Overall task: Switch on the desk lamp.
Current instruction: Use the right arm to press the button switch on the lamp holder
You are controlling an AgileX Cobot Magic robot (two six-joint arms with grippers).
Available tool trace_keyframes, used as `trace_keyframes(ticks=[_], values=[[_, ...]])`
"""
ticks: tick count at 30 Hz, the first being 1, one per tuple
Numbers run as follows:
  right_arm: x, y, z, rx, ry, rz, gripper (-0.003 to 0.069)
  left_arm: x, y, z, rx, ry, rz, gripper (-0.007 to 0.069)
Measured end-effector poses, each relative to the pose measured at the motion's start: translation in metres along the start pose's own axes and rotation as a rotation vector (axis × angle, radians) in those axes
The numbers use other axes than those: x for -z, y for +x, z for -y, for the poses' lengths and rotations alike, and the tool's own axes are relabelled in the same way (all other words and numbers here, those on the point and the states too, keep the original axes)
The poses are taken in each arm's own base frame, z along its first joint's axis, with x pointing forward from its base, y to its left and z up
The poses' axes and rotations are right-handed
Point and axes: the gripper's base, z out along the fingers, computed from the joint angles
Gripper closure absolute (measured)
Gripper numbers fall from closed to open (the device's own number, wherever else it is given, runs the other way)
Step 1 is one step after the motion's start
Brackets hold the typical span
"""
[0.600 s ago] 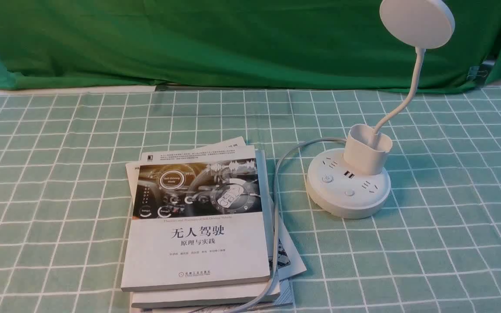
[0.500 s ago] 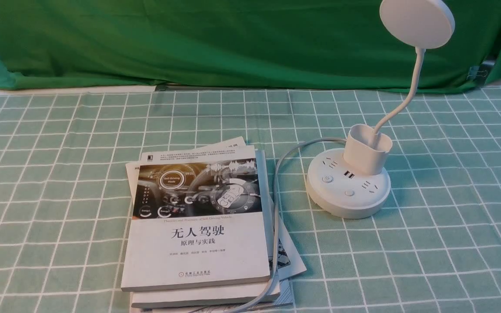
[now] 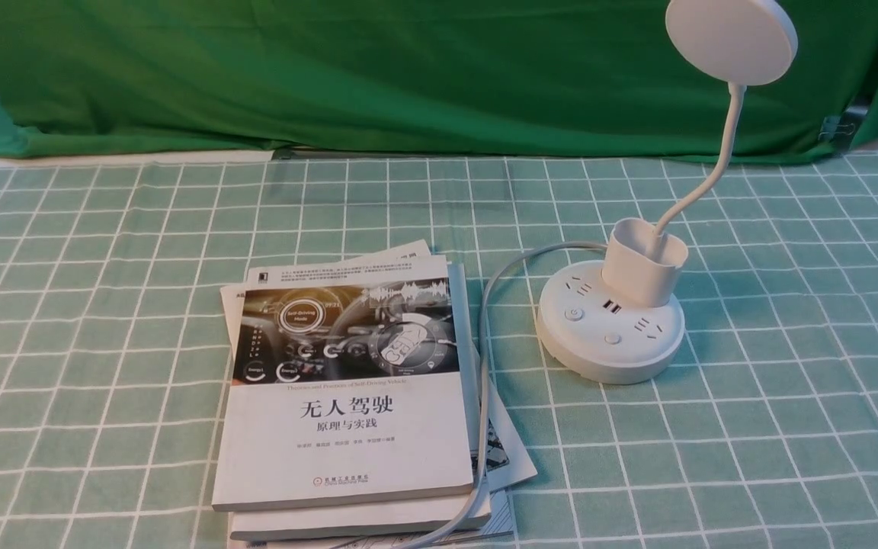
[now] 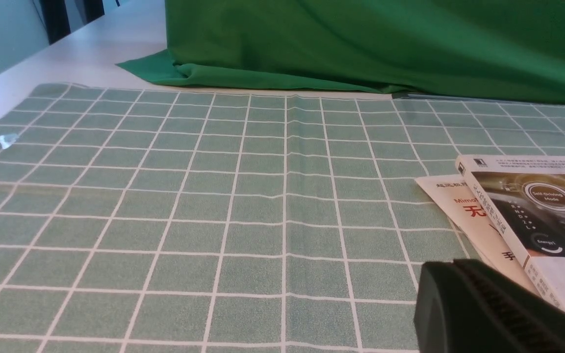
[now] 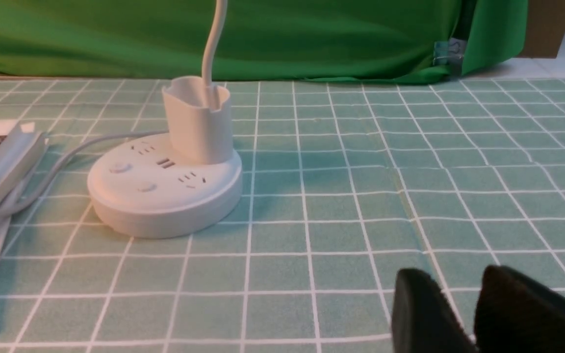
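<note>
White, with one disc head, one gooseneck and two buttons, the desk lamp [image 3: 610,343] stands in the front view on one checked cloth [image 3: 789,427], right of one stack of books [image 3: 347,442]. In my left wrist view, my left fingers [image 4: 478,304] look pressed together, nothing seen between them. In my right wrist view, my two right fingers [image 5: 422,309] are parted, gripping nothing, well apart from the lamp's one base.

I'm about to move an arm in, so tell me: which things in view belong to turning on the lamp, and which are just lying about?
Part of the job:
- desk lamp
- power-marked button on its base, the likely switch
- right gripper, the nearer one

Just lying about:
- stack of books
- green cloth behind the table
</note>
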Motion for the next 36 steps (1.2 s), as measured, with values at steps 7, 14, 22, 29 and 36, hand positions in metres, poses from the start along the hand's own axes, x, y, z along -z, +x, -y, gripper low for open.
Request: trace_keyframes(ticks=[7, 14, 22, 29, 36], values=[[0.0, 0.0, 0.0, 0.0, 0.0, 0.0, 0.0418, 0.0, 0.0, 0.0, 0.0, 0.0, 0.0, 0.0603], [0.0, 0.0, 0.0, -0.041, -0.003, 0.0, 0.0418, 0.0, 0.0, 0.0, -0.006, 0.0, 0.0, 0.0603], [0.0, 0.0, -0.006, -0.989, -0.06, -0.028, 0.0418, 0.0, 0.0, 0.0, -0.006, 0.0, 0.0, 0.0603], [0.0, -0.002, -0.004, -1.007, -0.054, -0.006, 0.0419, 0.0, 0.0, 0.0, -0.006, 0.0, 0.0, 0.0603], [0.003, -0.016, -0.007, -0.746, -0.131, 0.064, 0.0428, 0.0, 0.0, 0.0, -0.006, 0.0, 0.0, 0.0603]])
